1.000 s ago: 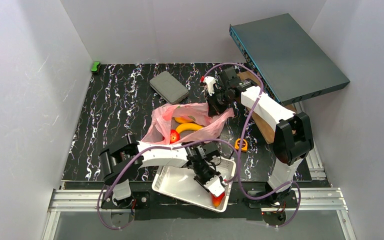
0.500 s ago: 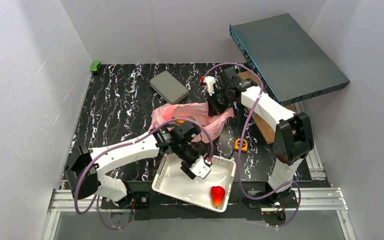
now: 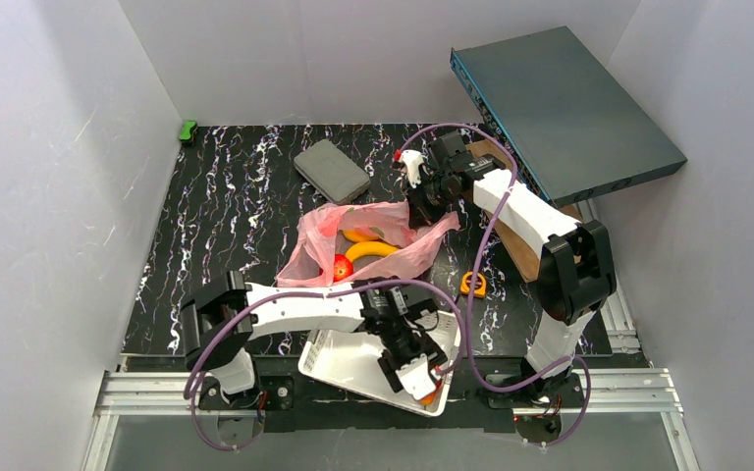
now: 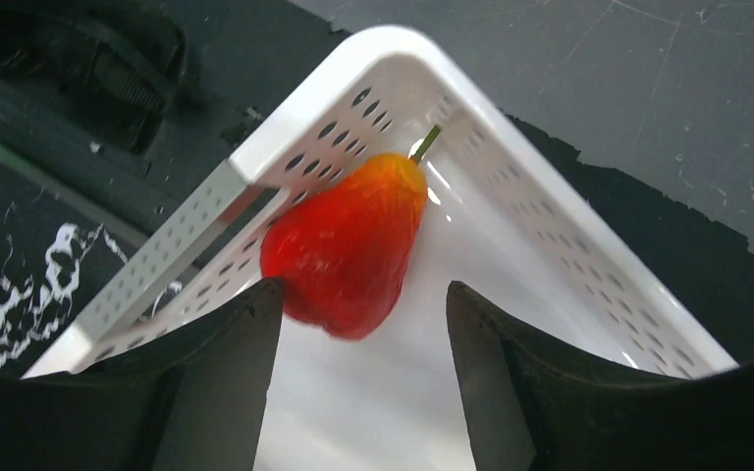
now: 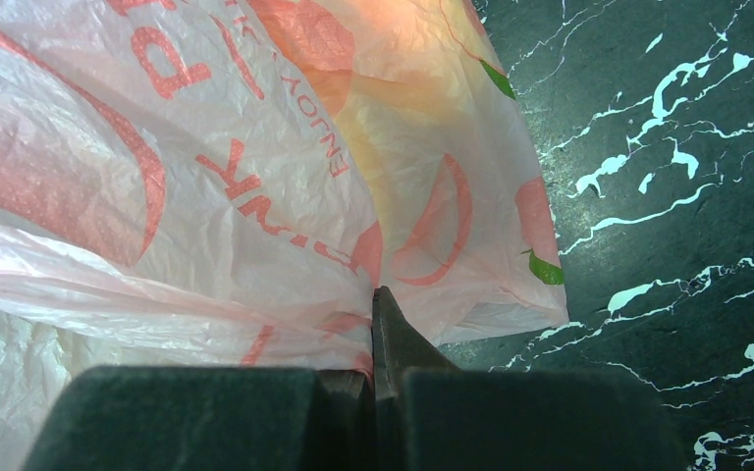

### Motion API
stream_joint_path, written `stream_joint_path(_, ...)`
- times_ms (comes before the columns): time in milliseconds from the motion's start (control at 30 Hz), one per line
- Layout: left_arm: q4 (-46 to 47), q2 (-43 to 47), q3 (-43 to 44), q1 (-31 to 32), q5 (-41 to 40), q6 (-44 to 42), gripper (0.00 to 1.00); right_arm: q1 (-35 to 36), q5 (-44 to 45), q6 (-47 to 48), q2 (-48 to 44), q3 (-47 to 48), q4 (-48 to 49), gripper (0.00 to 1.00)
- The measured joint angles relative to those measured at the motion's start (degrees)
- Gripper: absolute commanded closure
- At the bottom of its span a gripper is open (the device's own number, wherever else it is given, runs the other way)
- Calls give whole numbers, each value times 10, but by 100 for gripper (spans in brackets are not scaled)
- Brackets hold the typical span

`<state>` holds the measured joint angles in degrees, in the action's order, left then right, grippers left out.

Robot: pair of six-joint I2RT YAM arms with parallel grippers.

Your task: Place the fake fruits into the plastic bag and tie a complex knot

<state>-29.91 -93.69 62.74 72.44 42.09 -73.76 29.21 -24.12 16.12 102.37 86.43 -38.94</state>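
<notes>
Pickup tips for the last one: the pointed fruit (image 4: 349, 250) sits jammed in a near corner of the basket (image 4: 550, 196), stem poking at the wall. My left gripper (image 4: 363, 294) hangs right over it with the jaws apart, one on either side of the fat end, not touching as far as I can tell. I reckon the trick is to drop straight down and close on the widest part. It's glossy and tapered, so it'll probably squirt out if I pinch near the tip. One jaw also looks close to the basket wall, so I'd watch for snagging the lattice. Right gripper (image 5: 378, 304) is clamped tight on the bag (image 5: 206, 196) edge, holding the mouth up off the desk (image 3: 226, 216). Banana (image 3: 371, 249) and apple (image 3: 342, 267) are already in there, so this fruit goes in beside them.
</notes>
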Motion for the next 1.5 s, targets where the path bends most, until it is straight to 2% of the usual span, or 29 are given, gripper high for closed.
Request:
stream_joint_path(300, 21, -33, 0, 28, -18, -35, 35, 0, 0, 2, 0, 0, 0, 99)
stream_joint_path(400, 28, -49, 0, 28, -28, -46, 42, 0, 0, 2, 0, 0, 0, 99)
stream_joint_path(633, 46, -59, -5, 24, -35, -54, 65, 0, 0, 2, 0, 0, 0, 99)
stream_joint_path(800, 41, -57, -5, 4, -36, -57, 69, 0, 0, 2, 0, 0, 0, 99)
stream_joint_path(967, -15, -18, -9, -71, -47, -75, 70, -1, 0, 2, 0, 0, 0, 99)
stream_joint_path(1233, -162, 134, -7, -222, -35, -95, 71, -3, -1, 2, 0, -1, 0, 99)
stream_joint_path(1333, -211, 161, 49, -266, 3, -32, 70, -3, -3, 2, -3, -6, 2, 99)
stream_joint_path(1500, -188, 169, 138, -366, 60, 137, 67, -3, -5, 2, -5, -10, 3, 99)
